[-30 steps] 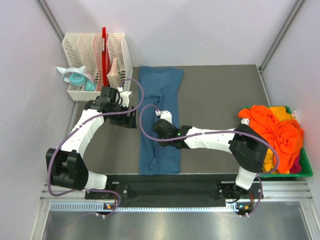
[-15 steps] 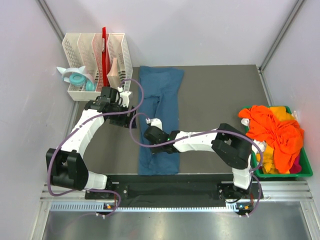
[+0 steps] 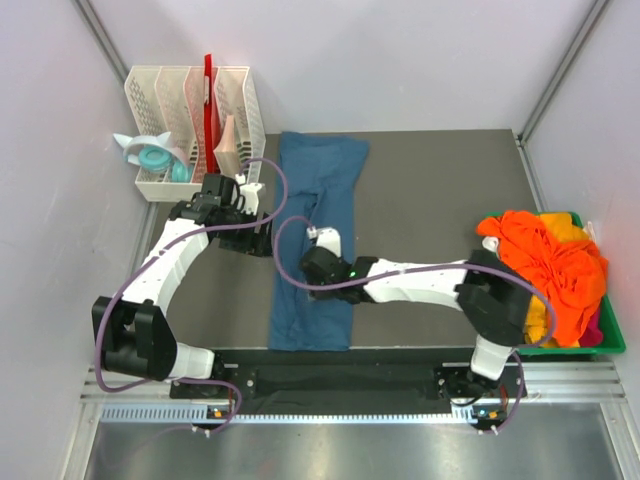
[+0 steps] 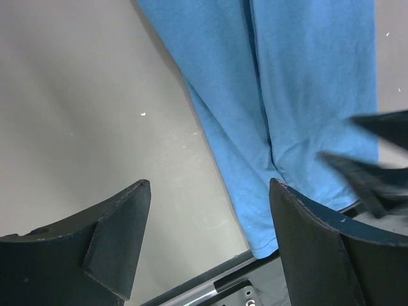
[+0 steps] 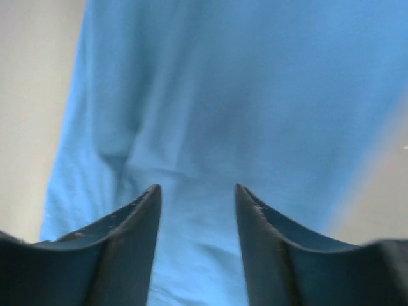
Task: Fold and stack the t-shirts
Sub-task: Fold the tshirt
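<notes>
1. While the left pincer (image 4: pixel 209 186) hangs over the grey table (image 3: pixel 430 190), we see its two fingers spread wide with nothing between them. Tabletop and part of the blue shirt show in the gap.
2. In the overhead view we find that pincer (image 3: pixel 256 240) just left of the teal-blue t-shirt (image 3: pixel 320 180), beside its left edge and not on the cloth.
3. We see the teal-blue t-shirt lying flat on the table as a long narrow strip. It runs from the far side to the near edge, and its near end slants a little to the left.
4. In the left wrist view the same shirt (image 4: pixel 306 76) fills the upper right, with a lengthwise crease down its middle.
5. We place the right pincer (image 3: pixel 303 272) over the lower half of the strip, its arm reaching in from the right.
6. From the right wrist camera we see its fingers (image 5: pixel 127 236) parted — blue cloth (image 5: pixel 242 95) shows through the gap, blurred, and nothing is pinched.
7. We see the orange t-shirts (image 3: pixel 550 260) heaped in the green bin (image 3: pixel 600 345) at the table's right side, with bits of yellow and magenta among them.
8. A white rack (image 3: pixel 195 110) stands at the far left corner.
</notes>
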